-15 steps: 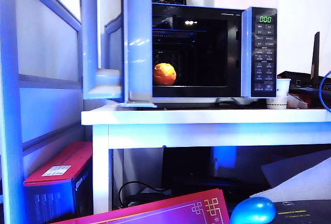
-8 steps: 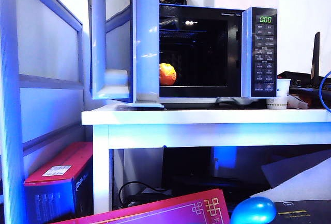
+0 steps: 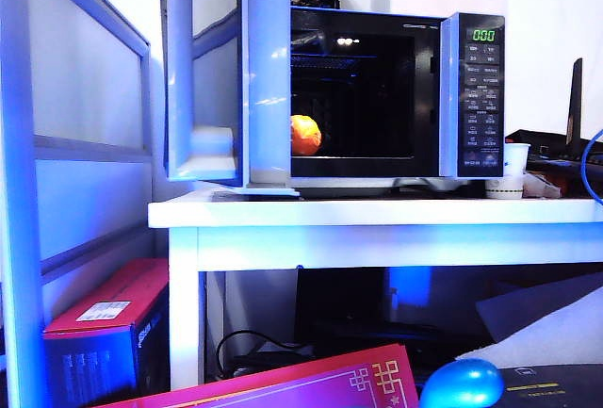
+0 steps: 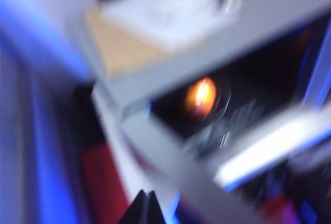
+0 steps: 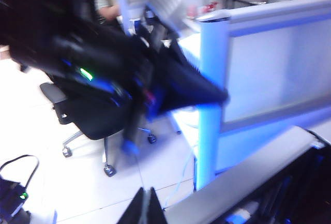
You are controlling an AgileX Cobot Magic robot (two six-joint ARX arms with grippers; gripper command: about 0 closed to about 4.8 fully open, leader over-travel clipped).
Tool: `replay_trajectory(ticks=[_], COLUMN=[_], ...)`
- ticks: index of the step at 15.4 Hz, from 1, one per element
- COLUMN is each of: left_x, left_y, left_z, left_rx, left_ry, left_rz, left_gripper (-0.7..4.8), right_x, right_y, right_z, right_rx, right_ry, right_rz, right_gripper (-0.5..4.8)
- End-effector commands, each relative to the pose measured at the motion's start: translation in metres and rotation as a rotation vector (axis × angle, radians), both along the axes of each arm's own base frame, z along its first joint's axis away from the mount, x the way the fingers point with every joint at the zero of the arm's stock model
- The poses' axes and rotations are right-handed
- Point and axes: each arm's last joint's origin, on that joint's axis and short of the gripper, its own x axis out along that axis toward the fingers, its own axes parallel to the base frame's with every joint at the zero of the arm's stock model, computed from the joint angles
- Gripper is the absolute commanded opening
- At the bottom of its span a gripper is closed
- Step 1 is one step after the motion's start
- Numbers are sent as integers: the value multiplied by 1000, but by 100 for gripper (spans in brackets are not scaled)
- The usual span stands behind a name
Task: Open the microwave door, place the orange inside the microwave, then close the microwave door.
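The orange (image 3: 304,135) sits inside the microwave (image 3: 377,97), on the floor of the dark cavity at its left side, close to the hinge. In the left wrist view it shows only as a blurred orange glow (image 4: 200,97) in the black interior. The microwave door (image 3: 267,73) hangs swung out to the left, its pale grey back facing the room, so that its edge covers the left rim of the orange. The microwave stands on the white table (image 3: 377,212), its door hanging at the table's left edge, and its button panel (image 3: 482,97) on the right shows green lit digits.

A white paper cup (image 3: 513,171) stands just beside the microwave, toward the table's right edge. Under the table, on the floor, a red box (image 3: 108,318) lies to the left, and a glossy blue egg-shaped thing (image 3: 461,383) rests low in the foreground.

Neither arm shows in the exterior view. The left end effector (image 4: 145,208) appears at the edge of its own wrist view with its dark fingertips pressed together and nothing between them, facing the open microwave. The right end effector (image 5: 145,206) is likewise together and empty, turned away toward an office chair (image 5: 85,115) and a pale partition (image 5: 269,74).
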Motion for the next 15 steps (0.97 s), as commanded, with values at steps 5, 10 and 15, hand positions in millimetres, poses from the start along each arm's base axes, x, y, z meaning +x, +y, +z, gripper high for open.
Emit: replay_trajectory(ticks=[5,10,15], left_x=[-1,24,39], left_y=[-2,-19,-31], left_z=[-24,-49,-44], left_rx=[62,65,-41], left_ry=[222,330,233], left_rz=[-53,-135,-260], left_gripper=[-3,-3,-3], right_x=[-2,-4,-1], right_y=[-3,-4,-5], right_z=[6,7,6], right_rx=[17,18,-9], right_ry=[-41,-44,-43], right_rz=[-16,-18,-110], right_gripper=[-1,-1,-1])
